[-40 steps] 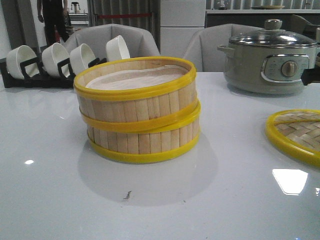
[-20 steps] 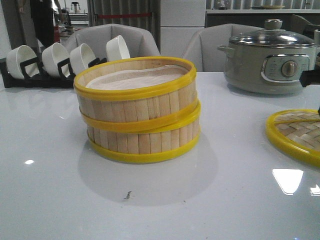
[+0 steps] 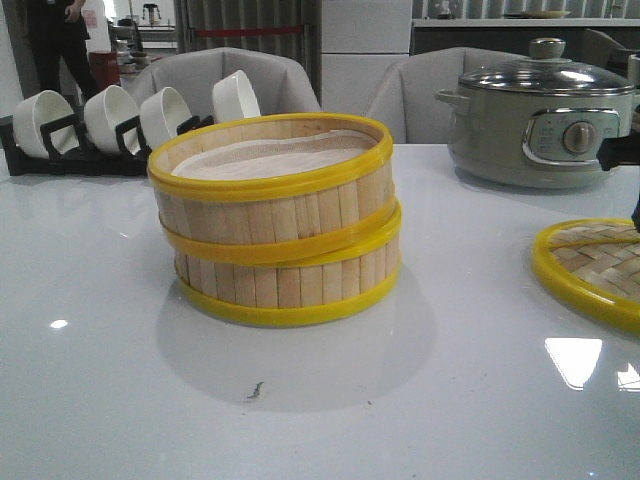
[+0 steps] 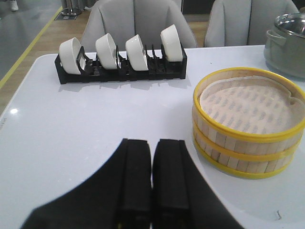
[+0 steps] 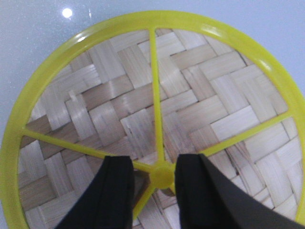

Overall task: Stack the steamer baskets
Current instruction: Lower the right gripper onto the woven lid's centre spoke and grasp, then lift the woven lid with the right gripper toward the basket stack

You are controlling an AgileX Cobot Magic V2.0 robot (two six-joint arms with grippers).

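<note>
Two steamer baskets stand stacked in the middle of the table, the upper basket (image 3: 270,215) sitting slightly off-centre on the lower basket (image 3: 290,285). The left wrist view shows the upper one (image 4: 248,129) with its whitish liner, on top of the lower one (image 4: 238,162). My left gripper (image 4: 152,143) is shut and empty, hovering over bare table short of the stack. My right gripper (image 5: 153,162) is open just above the flat woven lid (image 5: 119,95), its fingers on either side of the lid's yellow hub (image 5: 163,174).
The lid (image 3: 590,265) lies at the table's right edge. A grey electric pot (image 3: 540,120) stands at the back right. A black rack of white bowls (image 3: 100,125) sits at the back left. Chairs stand behind the table.
A dark bit of the right gripper has come into the front view at its right edge, above the lid. The stack has not moved. A person in the background has shifted left.
</note>
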